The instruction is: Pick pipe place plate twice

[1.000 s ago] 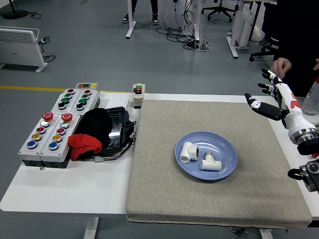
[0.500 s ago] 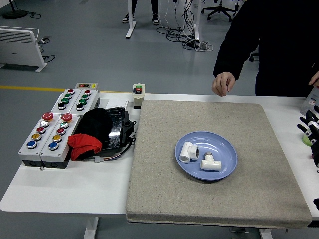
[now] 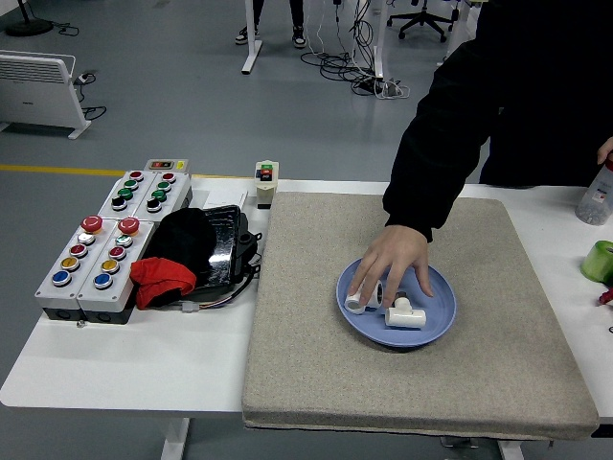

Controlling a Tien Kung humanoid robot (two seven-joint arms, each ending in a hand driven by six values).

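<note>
The grey mat (image 3: 421, 383) covers the right half of the white desk (image 3: 124, 369), probably so parts set on it do not roll or slide. On the mat sits the blue plate (image 3: 433, 322), and both white pipes lie in it: a tee (image 3: 406, 315) near the middle and an elbow (image 3: 362, 295) touching it on the left. With both pieces already on the plate, the task's two placements look complete.

A person's hand (image 3: 391, 269) reaches down from the far side, its fingers (image 3: 367, 286) spread and curling over the elbow, apparently to lift the pipes out and reset the scene; whether it actually grips yet cannot be told.

Neither robot hand is visible, so nothing can be said of their fingers; presumably the arms are kept clear while the person works.

To the left, off the mat, sit button boxes (image 3: 113, 240) and a black case (image 3: 211, 247) with red cloth (image 3: 161, 280). At the far right stand a green roll (image 3: 599, 261) and a bottle (image 3: 596, 199).
</note>
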